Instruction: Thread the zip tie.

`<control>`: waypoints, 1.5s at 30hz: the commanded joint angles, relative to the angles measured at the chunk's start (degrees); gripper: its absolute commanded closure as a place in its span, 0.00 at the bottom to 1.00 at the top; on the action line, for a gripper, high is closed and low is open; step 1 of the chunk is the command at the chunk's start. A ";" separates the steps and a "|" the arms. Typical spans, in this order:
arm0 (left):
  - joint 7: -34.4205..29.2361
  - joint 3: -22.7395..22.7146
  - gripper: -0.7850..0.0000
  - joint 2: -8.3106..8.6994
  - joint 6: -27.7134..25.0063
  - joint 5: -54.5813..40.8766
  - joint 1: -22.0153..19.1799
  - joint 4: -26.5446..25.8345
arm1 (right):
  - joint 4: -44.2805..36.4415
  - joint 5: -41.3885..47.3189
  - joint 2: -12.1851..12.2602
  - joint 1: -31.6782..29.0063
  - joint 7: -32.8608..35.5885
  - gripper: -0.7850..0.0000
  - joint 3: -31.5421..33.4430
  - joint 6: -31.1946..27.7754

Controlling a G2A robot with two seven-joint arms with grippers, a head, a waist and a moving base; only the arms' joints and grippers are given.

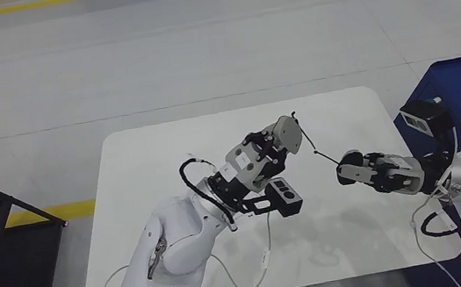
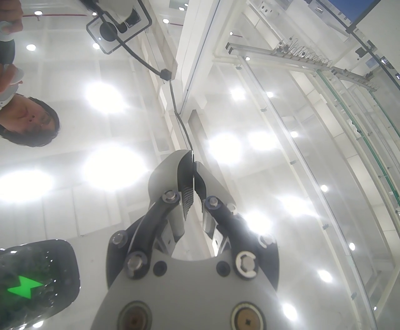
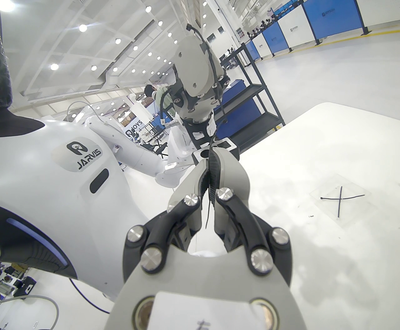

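The right hand (image 3: 212,153) grips the thin tail of the black zip tie (image 3: 207,212) in mid-air above the white surface (image 1: 155,172). Just beyond, the left hand (image 1: 293,128), tilted upward, is clamped on a second black zip tie, which sticks out past its tips.

Left pincer (image 2: 192,157), right pincer (image 3: 214,153): both closed.
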 commanded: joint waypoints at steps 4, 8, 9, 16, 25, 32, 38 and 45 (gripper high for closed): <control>-0.05 -0.27 1.00 0.11 0.37 1.87 0.38 -0.73 | 0.00 0.00 0.00 0.00 0.00 1.00 0.00 0.00; -0.17 -0.29 1.00 0.12 0.61 2.41 0.31 -0.93 | 0.00 0.00 0.00 0.00 0.00 1.00 0.00 0.00; -0.17 -0.29 1.00 0.12 0.61 2.41 0.31 -0.93 | 0.00 0.00 0.00 0.00 0.00 1.00 0.00 0.00; -0.17 -0.29 1.00 0.12 0.61 2.41 0.31 -0.93 | 0.00 0.00 0.00 0.00 0.00 1.00 0.00 0.00; -0.17 -0.29 1.00 0.12 0.61 2.41 0.31 -0.93 | 0.00 0.00 0.00 0.00 0.00 1.00 0.00 0.00; -0.17 -0.29 1.00 0.12 0.61 2.41 0.31 -0.93 | 0.00 0.00 0.00 0.00 0.00 1.00 0.00 0.00; -0.17 -0.29 1.00 0.12 0.61 2.41 0.31 -0.93 | 0.00 0.00 0.00 0.00 0.00 1.00 0.00 0.00; -0.36 -0.05 1.00 0.17 0.28 3.28 1.38 -1.79 | 0.00 0.00 0.00 0.00 0.00 1.00 0.00 0.00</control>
